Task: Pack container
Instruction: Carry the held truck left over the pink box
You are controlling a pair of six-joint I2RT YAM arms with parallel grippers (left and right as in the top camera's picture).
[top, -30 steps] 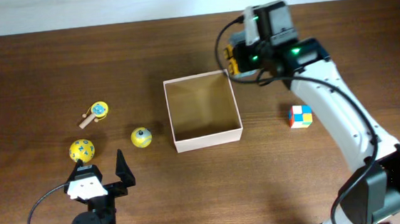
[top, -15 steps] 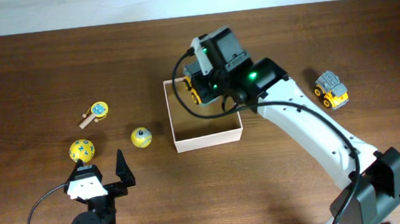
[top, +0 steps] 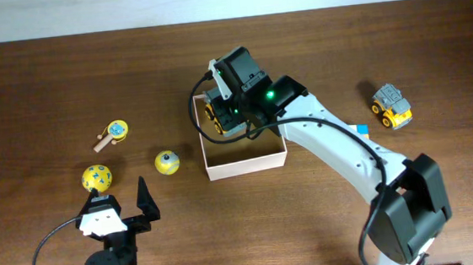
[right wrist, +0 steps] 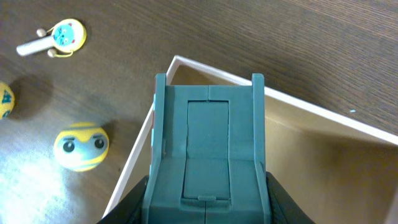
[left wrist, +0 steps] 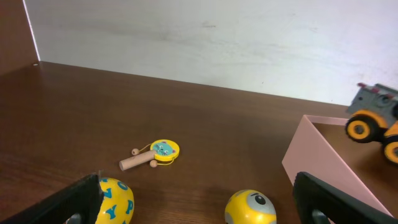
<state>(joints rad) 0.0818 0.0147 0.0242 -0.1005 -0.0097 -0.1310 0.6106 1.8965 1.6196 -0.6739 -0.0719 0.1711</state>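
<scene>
Right tool (top: 220,110) clamped on grey toy truck (right wrist: 208,155) over wall of cardboard box (top: 247,165); left tool (left wrist: 199,202) spread wide, empty, well above brown counter (top: 38,80).

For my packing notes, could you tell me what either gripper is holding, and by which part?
The right gripper holds a toy truck by its grey sides; left gripper holds nothing.

Square, shallow cardboard container (top: 247,165), whitish walls, tan-brown inside, open-topped, flat on the table (top: 46,71).
</scene>
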